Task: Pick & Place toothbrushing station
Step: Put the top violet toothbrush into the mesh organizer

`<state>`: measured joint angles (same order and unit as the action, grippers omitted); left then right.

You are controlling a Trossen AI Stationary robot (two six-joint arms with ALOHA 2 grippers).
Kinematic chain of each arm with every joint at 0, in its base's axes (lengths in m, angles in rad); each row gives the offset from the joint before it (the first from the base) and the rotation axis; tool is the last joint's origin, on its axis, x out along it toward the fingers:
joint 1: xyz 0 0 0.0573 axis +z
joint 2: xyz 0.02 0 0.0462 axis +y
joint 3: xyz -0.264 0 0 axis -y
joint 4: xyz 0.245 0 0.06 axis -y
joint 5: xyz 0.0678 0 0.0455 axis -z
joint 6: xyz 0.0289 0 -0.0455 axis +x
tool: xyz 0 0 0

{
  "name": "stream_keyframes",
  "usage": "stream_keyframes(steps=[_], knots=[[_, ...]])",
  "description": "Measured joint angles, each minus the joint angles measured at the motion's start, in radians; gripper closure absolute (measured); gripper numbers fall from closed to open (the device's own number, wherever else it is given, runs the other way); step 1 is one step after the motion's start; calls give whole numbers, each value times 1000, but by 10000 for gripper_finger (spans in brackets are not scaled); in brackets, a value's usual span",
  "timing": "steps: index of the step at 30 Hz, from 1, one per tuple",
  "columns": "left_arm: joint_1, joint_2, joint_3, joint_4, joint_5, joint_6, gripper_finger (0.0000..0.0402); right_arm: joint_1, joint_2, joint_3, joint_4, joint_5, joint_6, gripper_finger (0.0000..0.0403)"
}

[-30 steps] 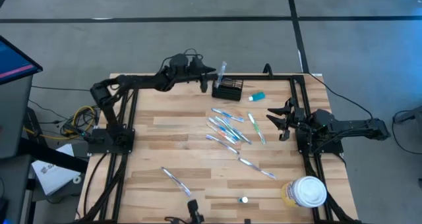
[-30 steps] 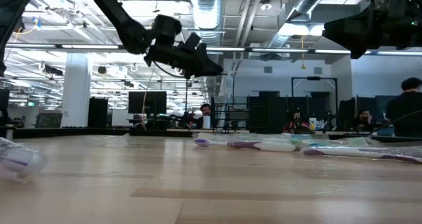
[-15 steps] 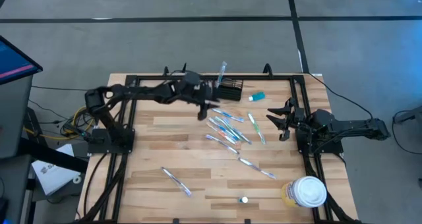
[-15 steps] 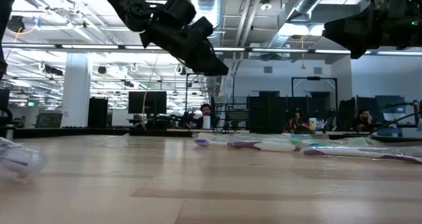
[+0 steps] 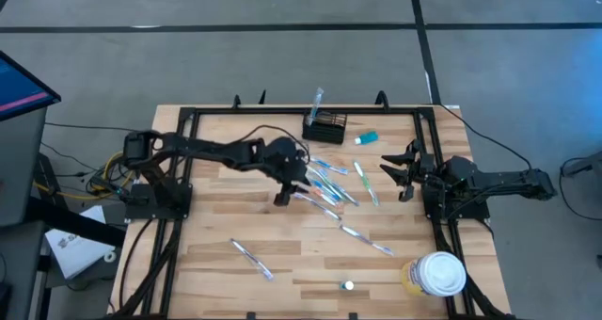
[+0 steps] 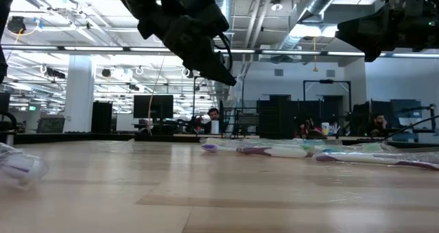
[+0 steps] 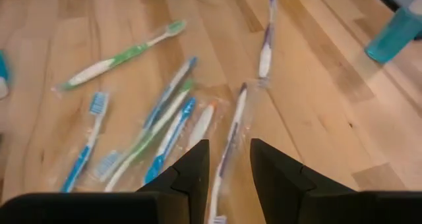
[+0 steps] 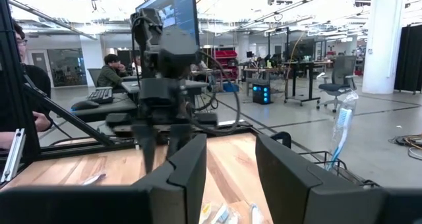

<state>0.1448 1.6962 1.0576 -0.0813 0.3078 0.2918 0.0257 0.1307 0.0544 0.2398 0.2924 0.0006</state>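
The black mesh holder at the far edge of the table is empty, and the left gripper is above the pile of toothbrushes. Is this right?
Not quite: the high view shows the black mesh holder already has one toothbrush standing in it. The left gripper is indeed above the pile of toothbrushes.

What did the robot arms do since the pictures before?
The left gripper swung away from the black holder at the table's far edge, toward the near side, and now hangs open over the toothbrush pile. It holds nothing. The right gripper, holder and toothbrushes stayed put.
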Motion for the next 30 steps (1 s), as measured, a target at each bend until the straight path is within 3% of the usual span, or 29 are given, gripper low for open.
stream_keyframes(steps=[8, 16, 30], knots=[[-48, 0, -114, 39, -120, 0, 298, 0, 0, 0, 0, 0, 0, 280], [-48, 1, -237, 217, -125, 0, 298, 0, 0, 0, 0, 0, 0, 280], [-50, 101, -223, 327, -184, 0, 298, 0, 0, 0, 1, 0, 0, 280]])
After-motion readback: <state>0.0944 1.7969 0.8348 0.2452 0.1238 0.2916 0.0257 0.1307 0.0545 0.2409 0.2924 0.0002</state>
